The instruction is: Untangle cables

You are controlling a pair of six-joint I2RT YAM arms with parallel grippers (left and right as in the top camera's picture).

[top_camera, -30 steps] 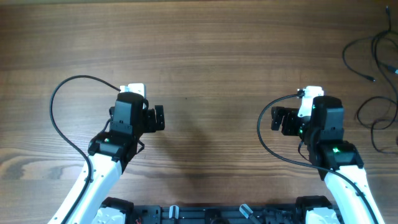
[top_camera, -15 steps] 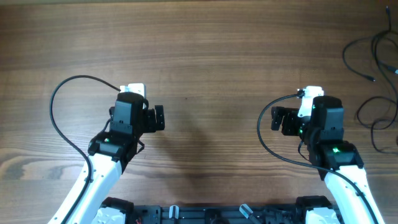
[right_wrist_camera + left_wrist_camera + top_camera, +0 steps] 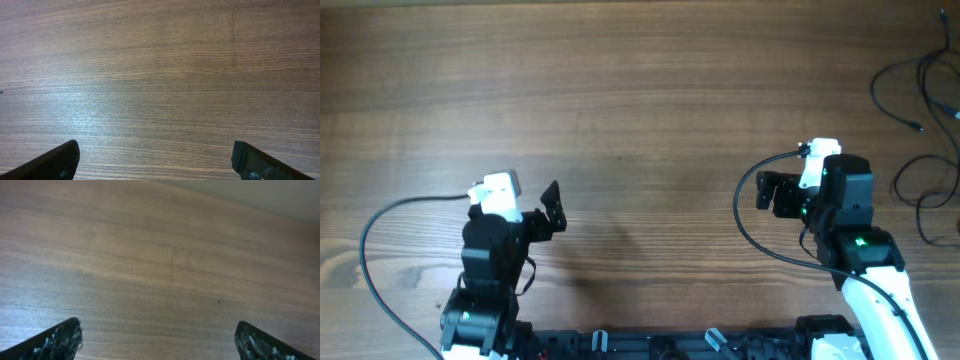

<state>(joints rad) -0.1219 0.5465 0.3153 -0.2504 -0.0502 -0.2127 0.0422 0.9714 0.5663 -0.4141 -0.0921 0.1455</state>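
Looping thin black cables [image 3: 917, 126]; grained wooden table [image 3: 650, 90].

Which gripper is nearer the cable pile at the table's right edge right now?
Right. The right gripper sits just left of the cables, on their half of the table. The left gripper is on the far half, near the left front.

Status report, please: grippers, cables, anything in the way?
Left gripper open, empty. Right gripper open, empty. Cables far right, untouched. No obstacle seen.
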